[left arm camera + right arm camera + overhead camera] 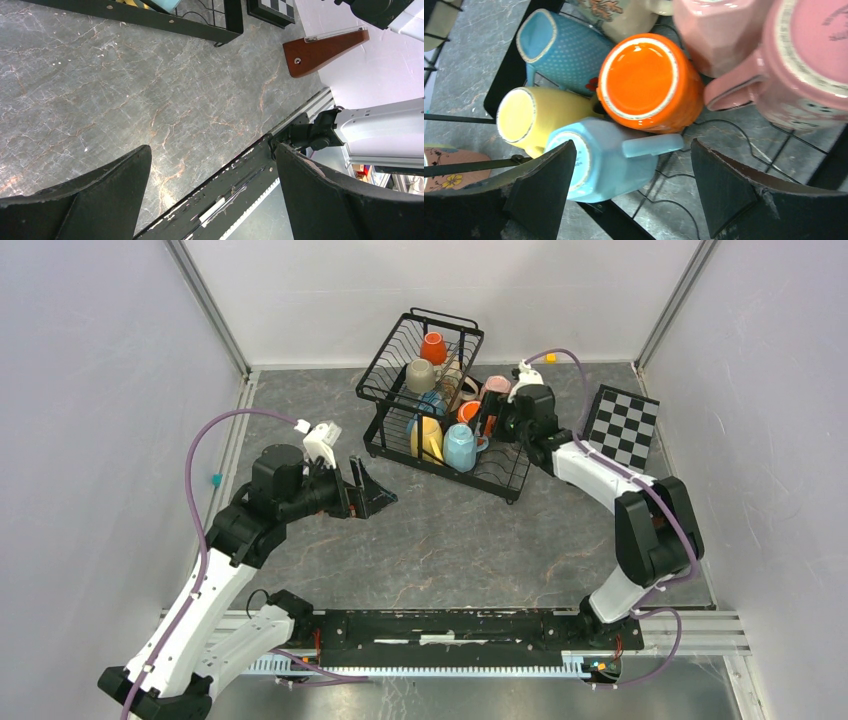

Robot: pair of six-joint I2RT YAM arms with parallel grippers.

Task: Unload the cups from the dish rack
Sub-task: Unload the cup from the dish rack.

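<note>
2 pincers gape, left pincer [212,167] above table [150,75], right pincer [633,167] facing orange mug [644,80]; pink mug [809,55] lettering unreadable.

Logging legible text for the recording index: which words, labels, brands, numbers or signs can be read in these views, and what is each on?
No text is fully readable in any view.
pink mug, underside: a dark printed stamp at the picture's edge, too blurred and cut off to read.
checkered board: black and white squares only, no characters.
dish rack: no lettering visible.
</note>
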